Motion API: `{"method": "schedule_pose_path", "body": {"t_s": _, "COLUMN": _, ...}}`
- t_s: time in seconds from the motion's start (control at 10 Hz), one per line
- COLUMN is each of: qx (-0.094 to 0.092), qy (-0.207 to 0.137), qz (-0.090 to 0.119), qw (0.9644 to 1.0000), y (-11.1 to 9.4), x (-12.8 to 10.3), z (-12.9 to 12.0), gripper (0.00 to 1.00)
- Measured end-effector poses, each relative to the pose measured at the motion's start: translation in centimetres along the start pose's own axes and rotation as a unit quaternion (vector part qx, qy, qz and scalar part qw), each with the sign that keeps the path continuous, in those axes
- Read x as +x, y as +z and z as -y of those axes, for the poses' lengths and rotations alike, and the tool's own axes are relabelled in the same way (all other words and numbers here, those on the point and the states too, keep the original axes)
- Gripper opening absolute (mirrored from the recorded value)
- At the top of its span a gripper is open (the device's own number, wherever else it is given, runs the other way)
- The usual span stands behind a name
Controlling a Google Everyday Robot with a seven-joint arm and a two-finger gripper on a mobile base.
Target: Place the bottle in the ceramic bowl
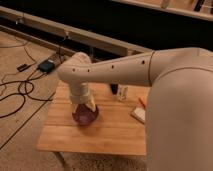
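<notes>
The dark purple glossy ceramic bowl (85,115) sits on the left half of the wooden table (107,135). My gripper (84,107) hangs straight down from the thick white arm, right over the bowl. The gripper is part open and holds nothing. A small slim whitish translucent container (122,92) stands upright at the back middle of the table, apart from the gripper. I cannot tell whether it is the bottle or the cup.
A dark object (114,89) stands just left of the whitish container. A flat pale item (139,114) with an orange thing (142,103) beside it lies at the table's right, partly behind my arm. Cables and a small box (46,65) lie on the floor at left.
</notes>
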Motion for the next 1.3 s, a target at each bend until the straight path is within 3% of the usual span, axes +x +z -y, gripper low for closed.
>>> {"method": "schedule_pose_path", "body": {"t_s": 0.7, "qx": 0.001, "qy": 0.002, "qz": -0.005, "qw": 1.0, "y": 0.1, "x": 0.1, "z": 0.2, "gripper": 0.65}}
{"method": "schedule_pose_path", "body": {"t_s": 1.0, "qx": 0.03, "qy": 0.013, "qz": -0.03, "qw": 0.999, "y": 0.8, "x": -0.8, "z": 4.3, "gripper": 0.65}}
{"method": "schedule_pose_path", "body": {"t_s": 1.3, "qx": 0.059, "qy": 0.006, "qz": -0.034, "qw": 0.9977, "y": 2.4, "x": -3.2, "z": 8.9, "gripper": 0.65}}
